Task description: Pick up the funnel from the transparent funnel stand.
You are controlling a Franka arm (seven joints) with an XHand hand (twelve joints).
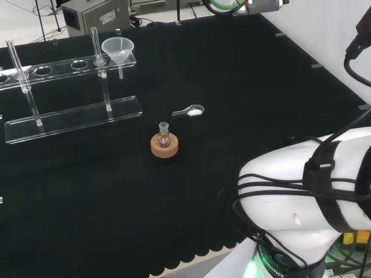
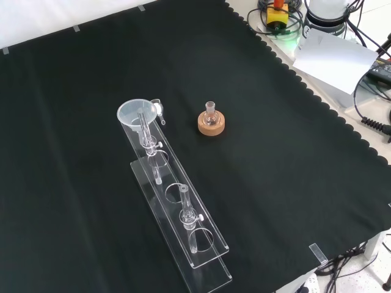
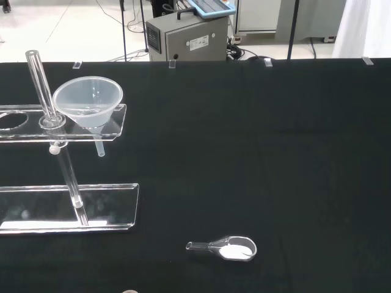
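Clear plastic funnel (image 1: 117,50): seated in the end hole of the upper shelf of the see-through stand (image 1: 74,119), at the stand's right end in the head view, far-left end in the front view; cone above the shelf, stem hanging below it. Untouched, not yet lifted.

Stand: two clear shelves on upright rods, lower one flat on the black cloth (image 1: 232,87); other holes in the upper shelf vacant.

Small round flask (image 1: 164,137) on a cork ring (image 1: 164,146): near the middle of the cloth, well apart from the stand, to the right of it in the front view.

Clear scoop (image 1: 190,111) with a little white powder: lying flat beyond the flask in the head view, apart from the stand.

White arm link (image 1: 301,191): near right corner of the head view, well away from the funnel.

Hand: fingers' state cannot be told.

Progress, as judged: nothing done; approach, grasp and lift all remaining.
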